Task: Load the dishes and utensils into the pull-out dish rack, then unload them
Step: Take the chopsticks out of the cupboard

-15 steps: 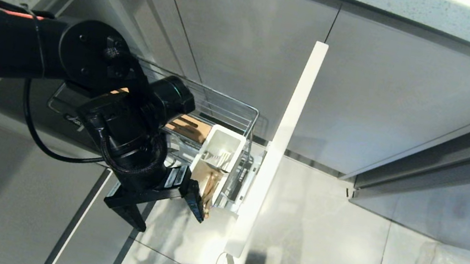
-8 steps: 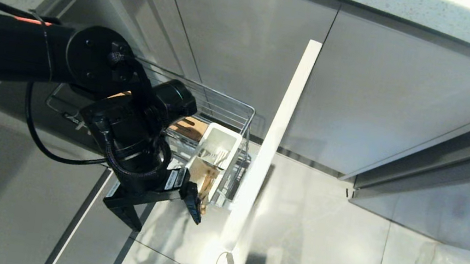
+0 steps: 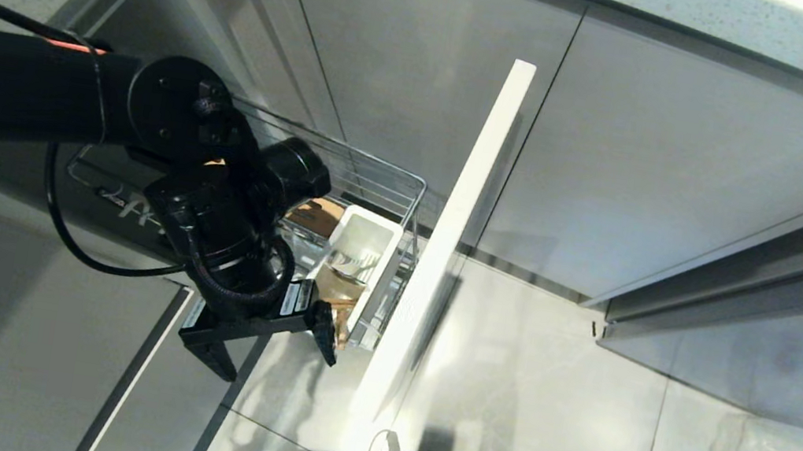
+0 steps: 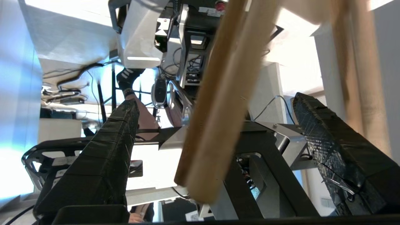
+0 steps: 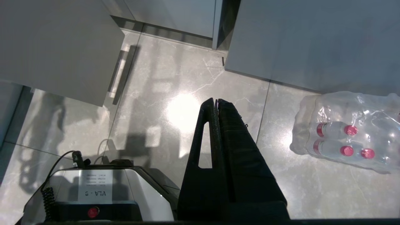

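With the rack (image 3: 381, 199) front swung nearer since a second ago, your left hand (image 3: 269, 347) hangs spread wide just beside the cup (image 3: 366, 252), chopsticks (image 4: 223, 103) running lengthwise between its fingers, unclamped; the right hand (image 5: 216, 103), pressed together, is parked well off.

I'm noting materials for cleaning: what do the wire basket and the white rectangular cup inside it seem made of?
The wire basket looks like chromed metal: thin rods with bright glints. The white rectangular cup looks like smooth plastic, with slightly glossy, even walls; a glazed finish cannot be ruled out.
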